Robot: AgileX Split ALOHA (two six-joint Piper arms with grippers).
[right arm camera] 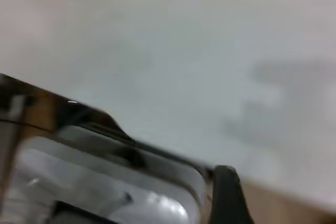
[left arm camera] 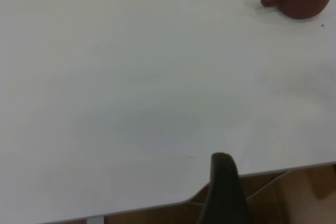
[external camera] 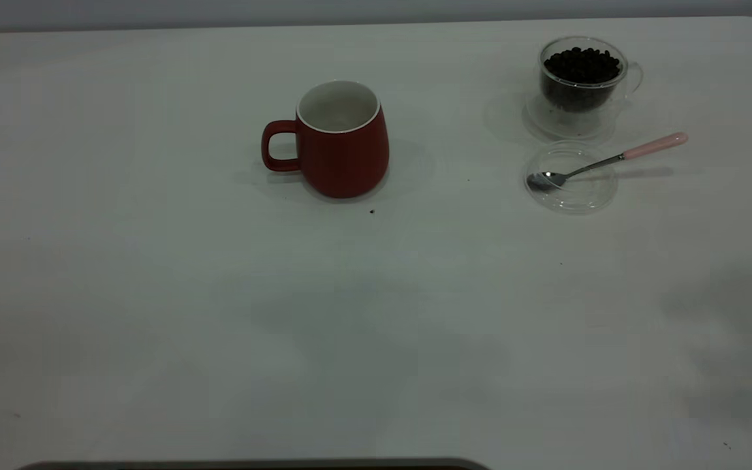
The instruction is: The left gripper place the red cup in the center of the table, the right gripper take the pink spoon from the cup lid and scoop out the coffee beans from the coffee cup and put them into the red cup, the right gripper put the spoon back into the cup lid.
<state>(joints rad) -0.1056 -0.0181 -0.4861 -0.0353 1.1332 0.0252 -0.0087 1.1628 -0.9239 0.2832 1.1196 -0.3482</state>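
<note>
Neither gripper appears in the exterior view. Each wrist view shows only one dark finger (left arm camera: 224, 192) at the worktop's (external camera: 154, 313) edge, so I cannot tell how far either gripper is open, but both hold nothing.

One red cup (external camera: 340, 140) stands well ahead of the left gripper, handle to the left arm's side. One glass cup (external camera: 581, 81) of coffee beans (external camera: 581, 64), one clear lid (external camera: 570, 177) and one pink-handled spoon (external camera: 601, 162) resting in it sit together. A single loose bean (external camera: 372, 211) lies near the red cup.

The worktop is plain white.

A wide white table (external camera: 154, 313) filled the room's view under soft, even light. Behind its far edge ran a plain grey wall (external camera: 284, 10).
</note>
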